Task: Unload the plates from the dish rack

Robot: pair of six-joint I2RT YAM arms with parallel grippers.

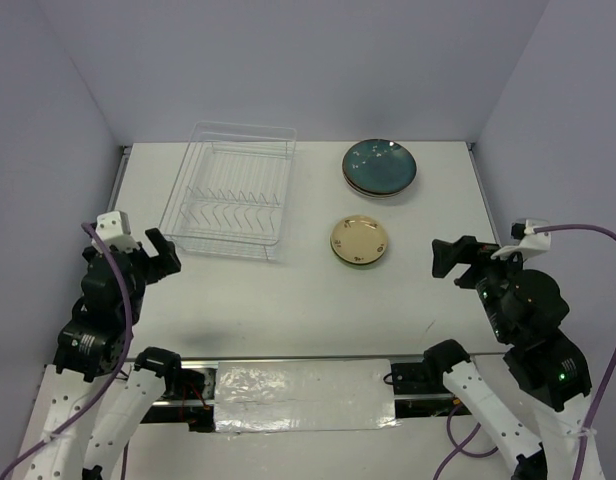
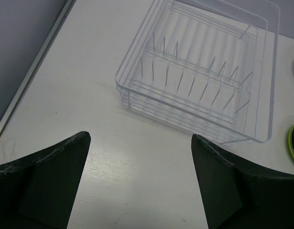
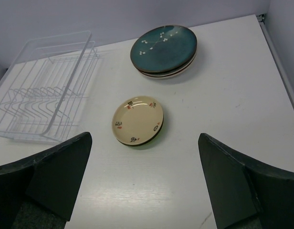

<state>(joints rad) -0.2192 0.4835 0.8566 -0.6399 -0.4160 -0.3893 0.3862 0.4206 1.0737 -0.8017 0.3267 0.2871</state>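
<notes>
Dish rack (image 1: 231, 190): clear wire rack with raised sides and rows of slanted tines, sitting flat on the white table (image 1: 288, 310)
Dark teal plate (image 1: 380, 164): right of the dish rack, level with its far end and apart from it; pale speckles on the glaze; it tops a stack, with a paler rim showing beneath
Tan plate (image 1: 360, 240): small, with little red and dark marks; right of the dish rack's near corner, apart from it; it rests on a plate whose lime green rim shows at the edge
Plates in view: all lie flat on the table, outside the dish rack
Left gripper (image 2: 140, 137): above the table just off the dish rack's near left corner, facing the rack; fingers spread wide, nothing between them
Right gripper (image 3: 144, 137): well to the right of the dish rack, past the tan plate, facing both stacks; fingers spread wide, holding nothing
</notes>
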